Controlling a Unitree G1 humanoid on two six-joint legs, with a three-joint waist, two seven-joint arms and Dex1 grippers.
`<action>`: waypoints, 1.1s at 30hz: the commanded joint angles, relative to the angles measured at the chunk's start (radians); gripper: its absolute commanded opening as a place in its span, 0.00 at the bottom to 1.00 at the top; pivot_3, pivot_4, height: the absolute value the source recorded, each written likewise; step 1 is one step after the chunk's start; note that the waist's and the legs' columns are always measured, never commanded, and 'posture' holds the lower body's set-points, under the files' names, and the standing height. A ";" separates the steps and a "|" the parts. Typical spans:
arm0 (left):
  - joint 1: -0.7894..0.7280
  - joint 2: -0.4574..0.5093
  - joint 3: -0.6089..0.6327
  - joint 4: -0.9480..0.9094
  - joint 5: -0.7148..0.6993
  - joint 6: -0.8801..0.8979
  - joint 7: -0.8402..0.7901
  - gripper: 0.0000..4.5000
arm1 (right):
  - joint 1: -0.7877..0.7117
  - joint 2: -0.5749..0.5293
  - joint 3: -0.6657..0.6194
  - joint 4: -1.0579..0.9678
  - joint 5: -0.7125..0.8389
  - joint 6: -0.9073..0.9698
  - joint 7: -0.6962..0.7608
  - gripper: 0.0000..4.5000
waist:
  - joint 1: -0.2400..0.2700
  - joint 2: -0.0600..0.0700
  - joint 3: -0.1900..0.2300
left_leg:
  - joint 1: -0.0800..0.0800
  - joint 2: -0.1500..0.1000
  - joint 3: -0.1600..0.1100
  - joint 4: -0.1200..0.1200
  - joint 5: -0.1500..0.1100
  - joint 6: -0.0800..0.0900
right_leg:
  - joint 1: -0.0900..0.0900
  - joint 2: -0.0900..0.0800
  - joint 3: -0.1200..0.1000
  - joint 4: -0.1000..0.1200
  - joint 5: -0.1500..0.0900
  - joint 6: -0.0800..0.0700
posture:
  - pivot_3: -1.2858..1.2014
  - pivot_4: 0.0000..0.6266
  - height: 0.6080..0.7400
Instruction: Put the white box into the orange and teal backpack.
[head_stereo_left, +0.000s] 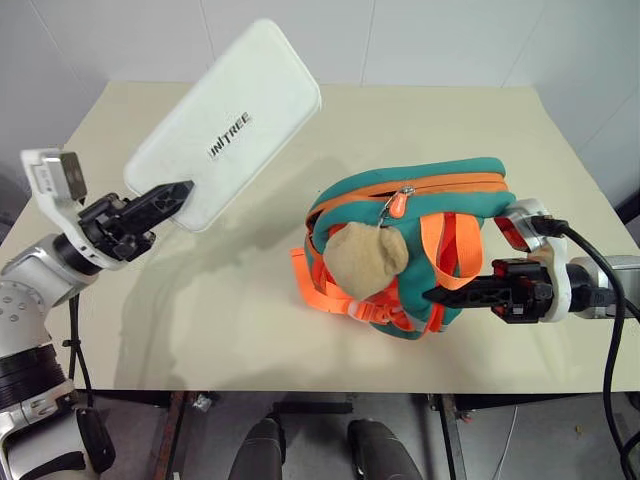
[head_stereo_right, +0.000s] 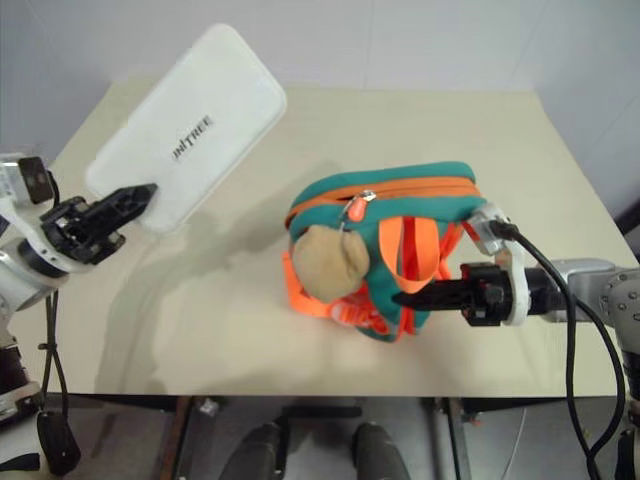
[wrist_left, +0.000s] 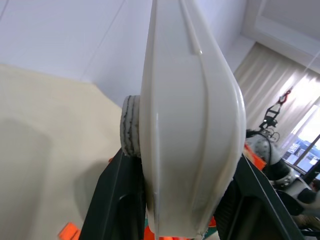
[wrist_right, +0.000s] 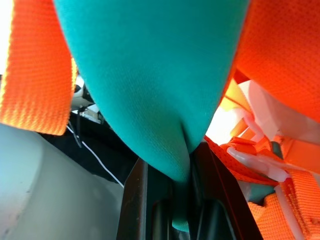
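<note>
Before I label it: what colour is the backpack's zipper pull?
Orange zipper pull, clearest in the left eye view.

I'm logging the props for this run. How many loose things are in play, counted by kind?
White box, held up by the left gripper: 1
Orange and teal backpack, pinched by the right gripper: 1
Tan plush toy, attached to the backpack: 1
Total: 3

Black jaws, white wrists, black cable (head_stereo_left: 600, 290).
</note>
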 joint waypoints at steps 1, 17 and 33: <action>0.017 0.095 -0.042 -0.134 -0.102 0.083 -0.077 0.28 | -0.036 0.024 0.035 0.025 -0.062 -0.034 0.041 0.00 | -0.003 -0.001 0.000 | 0.000 0.000 0.000 0.000 0.000 0.000 | 0.000 0.000 0.000 0.000 0.000 0.000 | 0.52 0.24 1.00; -0.118 0.202 -0.300 0.055 0.275 -0.324 -0.323 0.28 | -0.069 0.087 0.065 0.031 -0.145 -0.043 0.090 0.00 | 0.000 0.000 0.001 | 0.003 0.000 0.001 0.000 0.000 -0.001 | 0.000 0.001 0.001 0.003 -0.001 -0.002 | 0.52 0.24 1.00; -0.353 0.270 -0.479 0.434 0.591 -0.662 -0.545 0.28 | -0.050 0.098 0.026 0.016 -0.139 -0.045 0.070 0.00 | 0.000 0.000 0.001 | 0.003 0.000 0.001 0.001 0.000 0.000 | 0.000 0.001 0.001 0.007 -0.001 -0.001 | 0.52 0.24 1.00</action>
